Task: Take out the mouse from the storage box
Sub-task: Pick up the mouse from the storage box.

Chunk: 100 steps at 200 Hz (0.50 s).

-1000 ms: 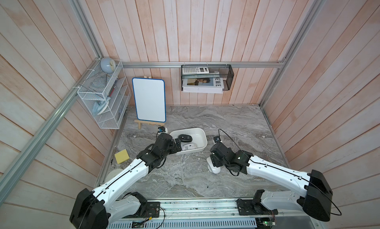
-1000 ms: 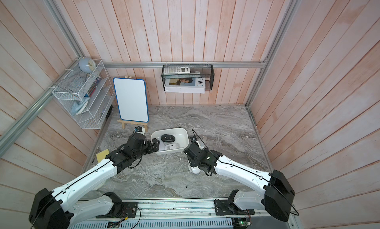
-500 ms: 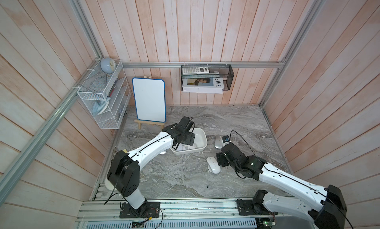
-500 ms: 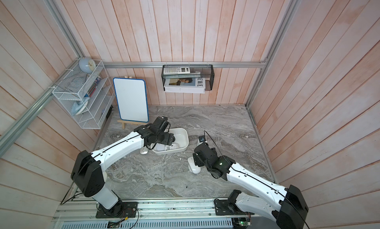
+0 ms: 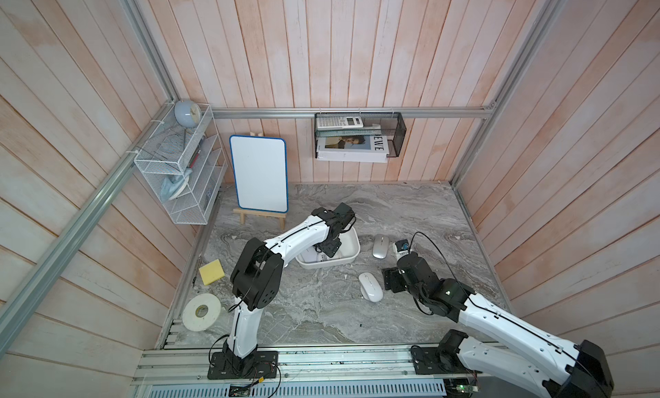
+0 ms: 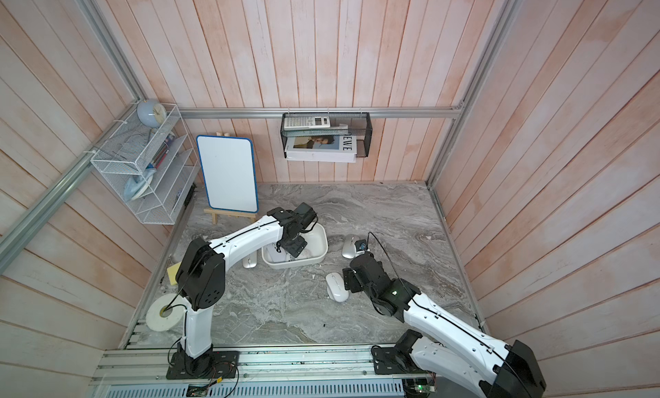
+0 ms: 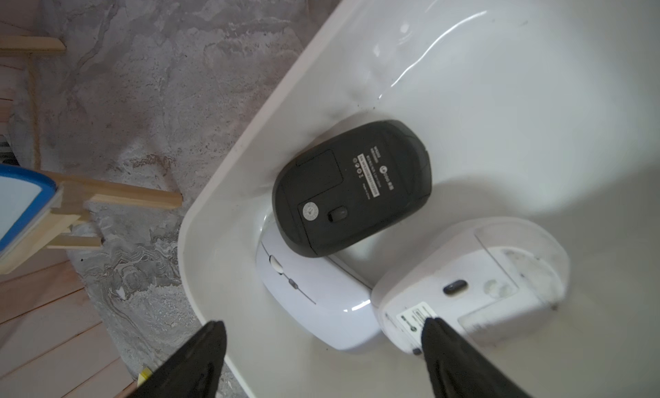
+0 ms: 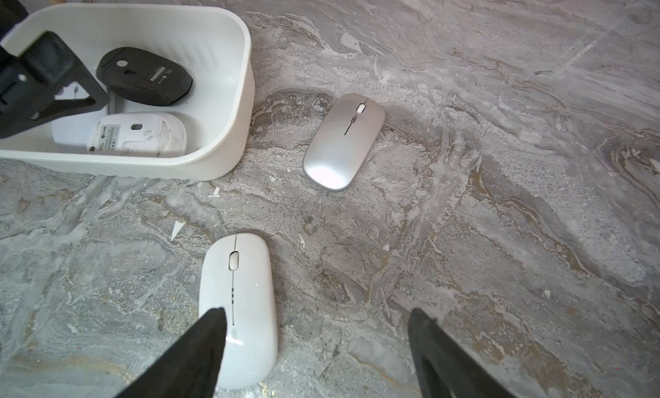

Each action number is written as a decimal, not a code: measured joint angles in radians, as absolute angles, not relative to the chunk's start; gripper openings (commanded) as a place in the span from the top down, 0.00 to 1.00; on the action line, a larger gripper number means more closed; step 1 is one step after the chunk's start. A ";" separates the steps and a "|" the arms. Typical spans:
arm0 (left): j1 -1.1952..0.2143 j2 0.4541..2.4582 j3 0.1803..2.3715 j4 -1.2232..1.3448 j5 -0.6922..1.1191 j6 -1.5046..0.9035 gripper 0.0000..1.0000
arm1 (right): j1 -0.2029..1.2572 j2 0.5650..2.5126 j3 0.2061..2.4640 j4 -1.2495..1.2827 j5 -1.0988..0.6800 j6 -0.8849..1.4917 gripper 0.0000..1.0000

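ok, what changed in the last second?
Left end effector swung from beside the white plastic storage box to over it, open above the mice. Right end effector drew back off the flat white mouse on the table, open, empty. Box, white mouse stayed put.

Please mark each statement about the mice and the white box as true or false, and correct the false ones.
1. The black mouse in the box lies upside down. True.
2. The box holds only one mouse. False: it holds three.
3. The silver mouse lies on the table, outside the box. True.
4. The right end effector grips a white mouse. False: the right end effector is open and empty.
5. The left end effector is open. True.
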<state>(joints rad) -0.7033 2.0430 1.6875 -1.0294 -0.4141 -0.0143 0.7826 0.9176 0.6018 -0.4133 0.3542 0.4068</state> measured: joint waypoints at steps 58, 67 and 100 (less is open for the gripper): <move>-0.713 2.090 1.711 -1.008 -0.428 0.103 0.11 | 0.780 0.907 0.592 -0.389 0.339 0.407 0.15; -0.713 2.101 1.717 -1.001 -0.428 0.116 0.12 | 0.779 0.907 0.589 -0.389 0.339 0.407 0.15; -0.715 2.142 1.736 -0.982 -0.436 0.155 0.15 | 0.775 0.908 0.588 -0.386 0.338 0.407 0.15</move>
